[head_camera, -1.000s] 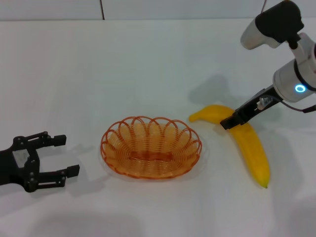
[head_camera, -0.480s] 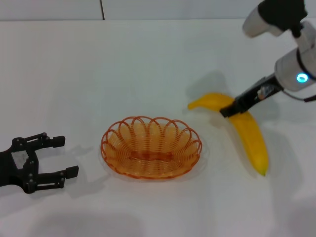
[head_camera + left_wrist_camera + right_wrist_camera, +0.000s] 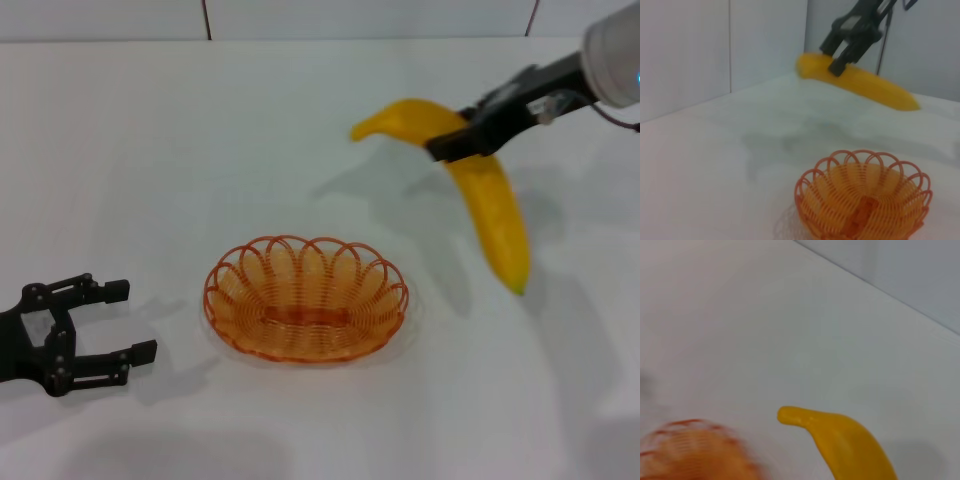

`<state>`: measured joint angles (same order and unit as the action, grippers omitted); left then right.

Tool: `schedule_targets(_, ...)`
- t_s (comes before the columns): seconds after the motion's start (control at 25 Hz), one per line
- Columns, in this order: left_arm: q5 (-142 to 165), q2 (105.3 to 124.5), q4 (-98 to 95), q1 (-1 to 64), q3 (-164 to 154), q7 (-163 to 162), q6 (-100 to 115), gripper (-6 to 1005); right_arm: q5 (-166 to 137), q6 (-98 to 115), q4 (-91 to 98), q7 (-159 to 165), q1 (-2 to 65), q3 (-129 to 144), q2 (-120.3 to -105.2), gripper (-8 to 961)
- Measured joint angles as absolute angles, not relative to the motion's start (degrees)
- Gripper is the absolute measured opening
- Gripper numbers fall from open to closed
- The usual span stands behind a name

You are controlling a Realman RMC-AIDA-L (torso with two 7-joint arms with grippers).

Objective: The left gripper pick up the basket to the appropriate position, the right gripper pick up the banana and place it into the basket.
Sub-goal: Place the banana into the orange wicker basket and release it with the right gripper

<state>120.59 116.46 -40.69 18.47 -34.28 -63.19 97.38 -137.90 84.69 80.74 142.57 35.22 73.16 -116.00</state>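
Observation:
The orange wire basket [image 3: 306, 298] stands empty on the white table near the middle; it also shows in the left wrist view [image 3: 863, 201] and the right wrist view [image 3: 695, 450]. My right gripper [image 3: 455, 141] is shut on the yellow banana [image 3: 487, 195] and holds it in the air, to the right of and beyond the basket. The banana also shows in the left wrist view [image 3: 865, 83] and the right wrist view [image 3: 845, 442]. My left gripper [image 3: 105, 321] is open and empty, low over the table to the left of the basket.
The white table [image 3: 250, 140] ends at a pale wall at the back. The banana's shadow lies on the table beyond and to the right of the basket.
My right gripper has lifted the banana off the table and carried it up and slightly left. The left gripper has stayed almost still. The basket has not moved.

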Motion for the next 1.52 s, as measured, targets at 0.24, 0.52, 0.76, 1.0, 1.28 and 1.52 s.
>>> schedule_targets(0.24,120.6,116.41,-40.7,18.3,-34.3,-63.2,97.4,857,-128.4,89.0,85.7,138.4,34.5,79.8,-116.1,507)
schedule_targets(0.52,121.3,116.37,-40.7,17.4,-34.3,-63.7,97.4,857,-125.2,86.3,87.6,138.8,34.4,90.6,-116.5,506)
schedule_targets(0.76,121.1,116.36,-40.7,18.0,-34.3,-63.6,97.4,857,-124.2,80.6,84.5,138.5,35.8,96.1,-116.57,507)
schedule_targets(1.0,121.3,116.37,-40.7,18.1,-34.3,-63.6,97.3,856,-124.5,77.2,75.0,138.4,42.7,99.1,-116.62,507)
schedule_targets(1.28,121.3,116.37,-40.7,18.2,-34.3,-64.1,97.3,856,-128.7,77.7,75.1,138.1,46.8,103.5,-116.64,506)
schedule_targets(1.52,121.3,116.37,-40.7,18.7,-34.3,-64.3,97.3,856,-130.0,78.3,74.8,138.3,49.5,104.3,-116.54,506)
